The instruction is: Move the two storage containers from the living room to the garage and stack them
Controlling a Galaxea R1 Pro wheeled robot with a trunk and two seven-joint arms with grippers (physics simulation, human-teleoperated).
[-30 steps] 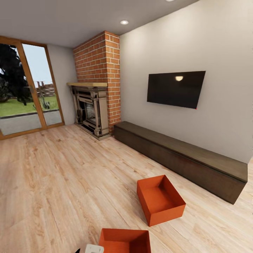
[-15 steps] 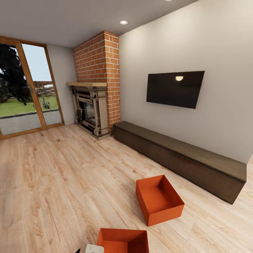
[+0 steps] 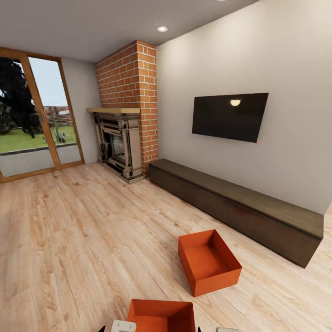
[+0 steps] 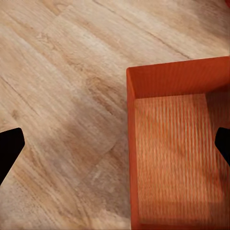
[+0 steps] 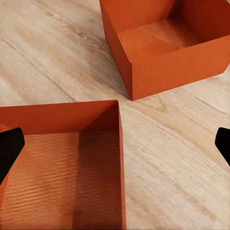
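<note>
Two orange-red storage containers stand open-top on the living room's light wood planks. The nearer container (image 3: 161,315) is at my feet, and the farther container (image 3: 210,261) lies ahead to the right. My left gripper (image 4: 116,146) hangs open over the nearer container (image 4: 172,153), straddling one side wall. My right gripper (image 5: 115,143) is open above the opposite corner of that nearer container (image 5: 62,163), with the farther container (image 5: 163,43) beyond it. Both boxes are empty. Bits of my left arm (image 3: 122,326) and right arm (image 3: 227,329) show at the head view's lower edge.
A long dark low cabinet (image 3: 240,207) runs along the right wall under a black TV (image 3: 229,116). A brick fireplace (image 3: 124,138) stands in the far corner beside glass doors (image 3: 32,120). Open wood floor (image 3: 83,240) spreads to the left.
The head view shifted very slightly. A piece of my right arm has come into the bottom edge of the head view. The containers have not moved.
</note>
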